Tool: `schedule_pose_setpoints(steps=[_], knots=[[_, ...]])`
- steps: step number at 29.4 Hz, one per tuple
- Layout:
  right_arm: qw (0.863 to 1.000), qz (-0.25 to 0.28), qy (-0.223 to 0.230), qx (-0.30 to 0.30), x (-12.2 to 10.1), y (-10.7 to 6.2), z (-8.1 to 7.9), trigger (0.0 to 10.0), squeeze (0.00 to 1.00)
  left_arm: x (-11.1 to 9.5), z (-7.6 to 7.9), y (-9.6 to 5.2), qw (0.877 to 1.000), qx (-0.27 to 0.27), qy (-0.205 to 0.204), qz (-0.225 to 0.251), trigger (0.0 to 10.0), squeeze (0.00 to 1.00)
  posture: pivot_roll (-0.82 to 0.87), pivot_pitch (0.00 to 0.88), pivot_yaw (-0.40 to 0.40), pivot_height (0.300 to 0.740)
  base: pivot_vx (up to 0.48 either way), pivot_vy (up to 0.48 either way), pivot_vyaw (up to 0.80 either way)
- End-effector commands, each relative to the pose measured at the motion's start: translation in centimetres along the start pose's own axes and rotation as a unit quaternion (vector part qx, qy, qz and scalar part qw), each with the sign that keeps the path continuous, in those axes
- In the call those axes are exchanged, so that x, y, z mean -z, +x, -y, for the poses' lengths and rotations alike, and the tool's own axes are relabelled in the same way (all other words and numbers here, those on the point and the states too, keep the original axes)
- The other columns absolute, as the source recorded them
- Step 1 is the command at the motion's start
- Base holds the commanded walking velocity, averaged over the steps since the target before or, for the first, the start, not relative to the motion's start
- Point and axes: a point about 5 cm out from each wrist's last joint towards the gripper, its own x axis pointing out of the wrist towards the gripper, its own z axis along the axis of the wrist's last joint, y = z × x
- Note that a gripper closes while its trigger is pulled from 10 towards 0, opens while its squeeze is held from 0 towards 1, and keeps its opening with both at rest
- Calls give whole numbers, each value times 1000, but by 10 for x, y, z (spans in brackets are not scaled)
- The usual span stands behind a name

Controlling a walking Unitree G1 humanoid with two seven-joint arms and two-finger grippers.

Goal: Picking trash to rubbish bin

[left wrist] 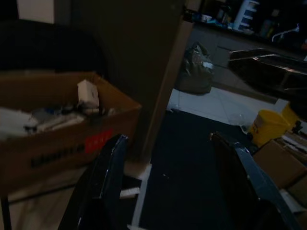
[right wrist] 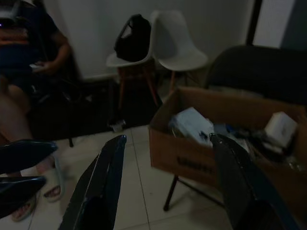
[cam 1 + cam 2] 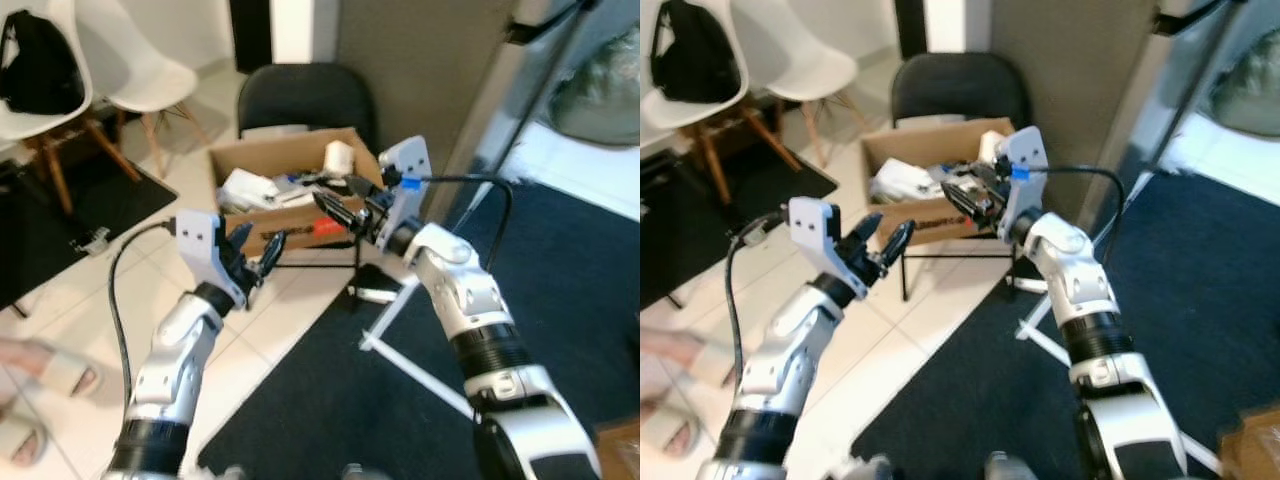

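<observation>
Both grippers open, empty | cardboard box of trash just beyond, on chair

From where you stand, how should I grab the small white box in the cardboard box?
Grip the small white box across its side faces, coming down from above. It stands proud of the other trash in the cardboard box, near the right gripper, whose fingers are open.

Two white chairs stand at upper left, one bearing a black backpack. A dark carpet covers the floor at right. A person's sandalled feet show at lower left.
</observation>
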Motion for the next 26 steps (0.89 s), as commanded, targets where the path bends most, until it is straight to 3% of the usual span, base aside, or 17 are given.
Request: schedule_pose_setpoints(steps=[1,26], knots=[[1000,-3,2,-12,3,3,-6,10000,0,4,-3,-4,1000,-8,-1,-7,10000,0,-68,0,-43,740,-416,0,0],[1000,-5,-1,-12,5,4,-7,10000,0,5,-3,-3,1000,-3,-1,-8,10000,0,-76,0,-46,740,-415,0,0]])
